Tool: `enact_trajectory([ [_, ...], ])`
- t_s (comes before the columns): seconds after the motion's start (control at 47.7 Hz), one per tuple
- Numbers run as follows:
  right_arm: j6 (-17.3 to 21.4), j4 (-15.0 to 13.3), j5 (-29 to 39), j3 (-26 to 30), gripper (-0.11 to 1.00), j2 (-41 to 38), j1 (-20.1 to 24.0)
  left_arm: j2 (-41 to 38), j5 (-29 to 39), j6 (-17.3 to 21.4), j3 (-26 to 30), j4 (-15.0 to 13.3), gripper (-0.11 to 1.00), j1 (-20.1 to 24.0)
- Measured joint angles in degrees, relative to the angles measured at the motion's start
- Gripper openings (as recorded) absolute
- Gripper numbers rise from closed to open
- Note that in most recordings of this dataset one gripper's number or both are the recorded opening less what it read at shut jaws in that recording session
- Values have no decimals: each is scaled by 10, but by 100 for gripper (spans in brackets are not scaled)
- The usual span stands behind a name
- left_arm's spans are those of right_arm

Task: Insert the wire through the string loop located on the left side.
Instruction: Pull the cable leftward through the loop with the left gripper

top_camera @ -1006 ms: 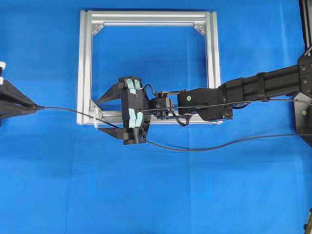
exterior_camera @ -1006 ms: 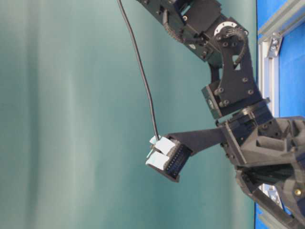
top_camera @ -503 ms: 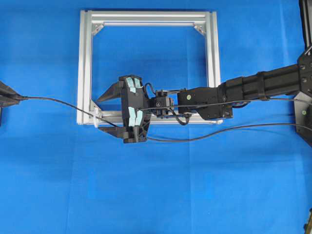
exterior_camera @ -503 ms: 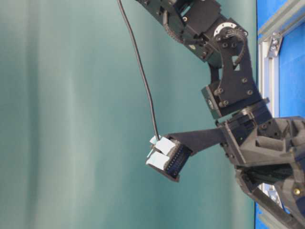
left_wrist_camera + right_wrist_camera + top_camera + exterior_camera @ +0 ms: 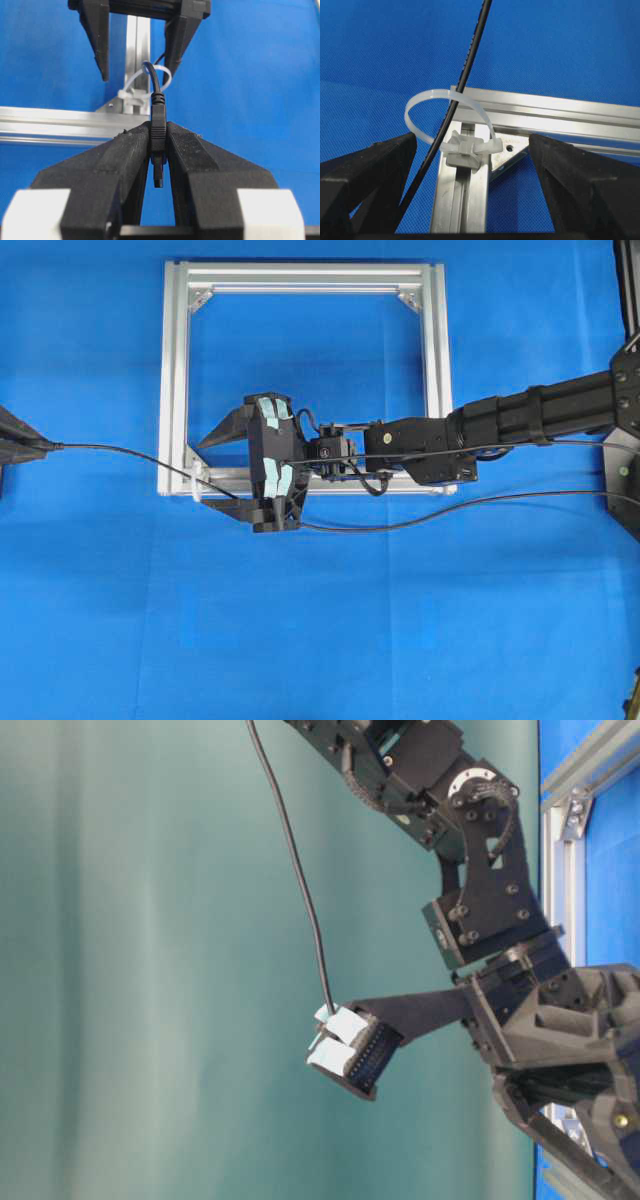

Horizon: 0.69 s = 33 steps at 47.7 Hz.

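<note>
My left gripper [image 5: 158, 131] is shut on the small black plug [image 5: 158, 125] of the wire, at the far left edge of the overhead view [image 5: 38, 445]. From the plug the thin black wire [image 5: 120, 453] runs right through the whitish string loop [image 5: 197, 483] at the silver frame's lower left corner. It then passes under my right gripper and trails off to the right. The wire [image 5: 462, 75] crosses inside the loop [image 5: 420, 107]. My right gripper [image 5: 203, 476] stands open, one finger on each side of that corner and loop, holding nothing.
The silver aluminium frame [image 5: 175, 370] lies flat on the blue cloth. My right arm [image 5: 520, 420] reaches across its lower bar from the right. Loose wire [image 5: 450, 508] curves over the cloth below that arm.
My left gripper has drawn back to the left with the plug, pulling wire through the loop. The slack wire on the right has shifted upward. The right gripper has barely moved.
</note>
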State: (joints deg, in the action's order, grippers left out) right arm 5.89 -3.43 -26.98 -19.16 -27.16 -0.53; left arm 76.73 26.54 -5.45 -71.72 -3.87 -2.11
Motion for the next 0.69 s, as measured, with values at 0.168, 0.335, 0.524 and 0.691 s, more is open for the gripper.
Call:
enact_trajectory([
  [0.168,0,0,0,0,94,1,0,1,0,-1,0,0,8,0],
  [0.335,0,-1,0,0,94,1,-1,1,0,-2,0,0,8,0],
  [0.524,0,0,0,-1,94,0,-1,1,0,-2,0,0,42,0],
  [0.691,0,-1,0,0,94,1,-1,0,4,4,-1,0,85,0],
])
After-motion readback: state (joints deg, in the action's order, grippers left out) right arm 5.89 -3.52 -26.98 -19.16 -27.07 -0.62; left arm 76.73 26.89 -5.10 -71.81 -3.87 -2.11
